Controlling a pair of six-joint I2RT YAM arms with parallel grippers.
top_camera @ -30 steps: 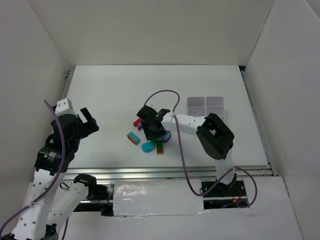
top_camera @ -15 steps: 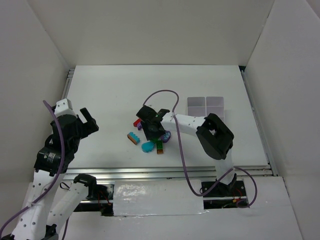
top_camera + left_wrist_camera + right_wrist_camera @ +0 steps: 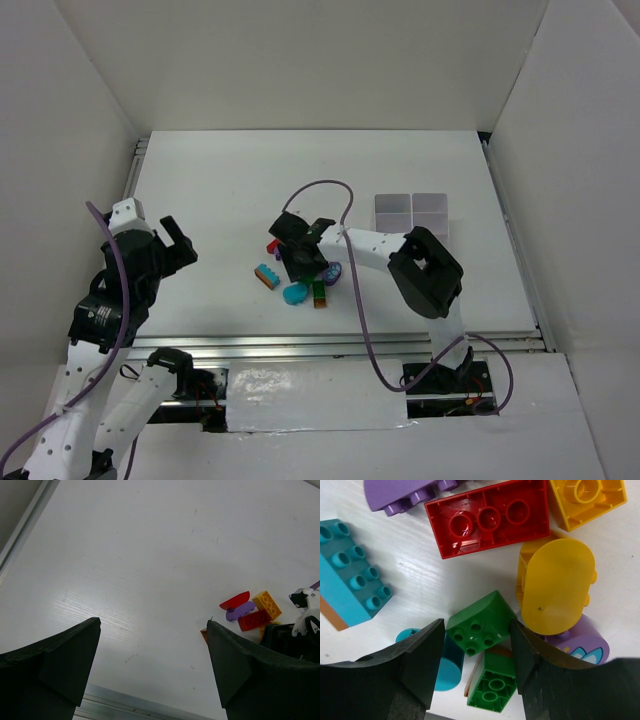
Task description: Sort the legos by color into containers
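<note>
The legos lie in one pile at mid-table. My right gripper [image 3: 303, 262] is down on that pile, part open round a small green brick [image 3: 480, 622] that lies between its fingers. Around it lie a red brick [image 3: 490, 517], a yellow oval [image 3: 557, 587], a yellow brick [image 3: 587, 497], a teal brick [image 3: 347, 575], a second green brick [image 3: 492, 685] and a purple piece [image 3: 410, 492]. The white containers tray [image 3: 412, 210] sits to the right, partly behind the right arm. My left gripper [image 3: 172, 243] hangs open at the left, far from the pile.
A teal-and-orange brick [image 3: 267, 276] and a teal oval [image 3: 296, 294] lie at the pile's near side. The left wrist view shows bare table with the pile's red half-round [image 3: 235, 600] and yellow brick [image 3: 267, 605] at its right. White walls enclose the table; a metal rail [image 3: 300, 345] runs along the near edge.
The right gripper has shifted slightly left over the pile, its jaws staying round the green brick. The left arm has not moved.
</note>
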